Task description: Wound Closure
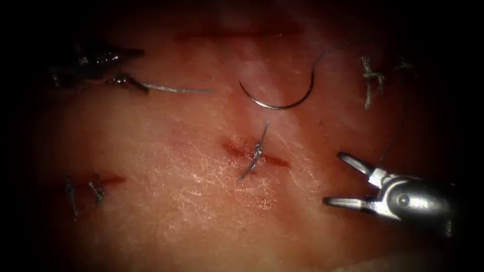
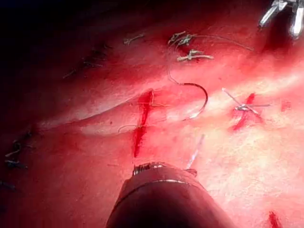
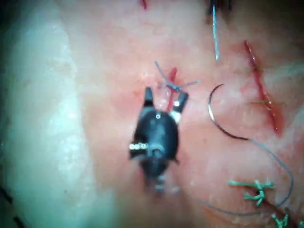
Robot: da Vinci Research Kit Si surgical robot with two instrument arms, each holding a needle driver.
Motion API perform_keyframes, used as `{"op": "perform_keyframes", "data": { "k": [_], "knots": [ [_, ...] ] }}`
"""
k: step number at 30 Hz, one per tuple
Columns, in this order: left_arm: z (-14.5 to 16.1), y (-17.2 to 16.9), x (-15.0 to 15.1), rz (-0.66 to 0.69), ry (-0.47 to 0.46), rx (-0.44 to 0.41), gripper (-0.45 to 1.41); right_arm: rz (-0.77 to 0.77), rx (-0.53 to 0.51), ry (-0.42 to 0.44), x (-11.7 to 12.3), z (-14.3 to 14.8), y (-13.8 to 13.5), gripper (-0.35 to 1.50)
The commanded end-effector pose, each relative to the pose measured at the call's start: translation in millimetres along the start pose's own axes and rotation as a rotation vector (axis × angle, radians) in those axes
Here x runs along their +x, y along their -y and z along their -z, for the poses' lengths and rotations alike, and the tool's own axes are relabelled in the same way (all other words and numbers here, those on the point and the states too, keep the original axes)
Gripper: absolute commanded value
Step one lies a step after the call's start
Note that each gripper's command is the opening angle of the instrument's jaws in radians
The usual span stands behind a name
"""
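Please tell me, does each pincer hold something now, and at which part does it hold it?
The open left pincer grips nothing; a short cut piece of grey thread only lies at one jaw. The open right pincer holds nothing. The curved steel needle lies free on the pork tissue.

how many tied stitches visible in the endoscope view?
4. One across the central cut, one on the tissue at upper right, two side by side at the lower-left cut. Dark edges may hide more.

No readable text, label, brand, number or sign anywhere: none on the tissue (image 1: 166,201), none on the right tool (image 1: 348,182) (bare metal at its wrist), none on the left tool (image 1: 132,68).
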Motion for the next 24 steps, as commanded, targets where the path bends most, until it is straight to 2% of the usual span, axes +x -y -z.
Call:
{"op": "perform_keyframes", "data": {
  "k": [1, 9, 12, 18, 24],
  "knots": [
    [-1.0, 0.3, 0.1, 0.019, -0.008, -0.014, 1.19, -0.002, 0.0, -0.004, -0.5, -0.8, 0.3, 1.45],
    [-2.3, 0.2, -0.6, 0.087, -0.044, -0.051, 1.28, 0.001, -0.004, -0.006, -0.7, -1.1, 0.7, 1.41],
    [-2.1, 0.4, -0.5, 0.095, -0.068, -0.054, 1.24, 0.002, -0.003, -0.007, -0.8, -1.2, 0.8, 1.41],
    [-3.8, 0.7, -2.6, 0.02, -0.05, 0.036, 1.14, -0.001, -0.003, -0.008, -1.0, -1.5, 1.3, 1.4],
    [-4.4, 3.1, -4.0, -0.003, -0.06, 0.042, 1.18, 0.003, 0.008, -0.015, -1.1, -2.1, 2.0, 1.4]
  ]
}}
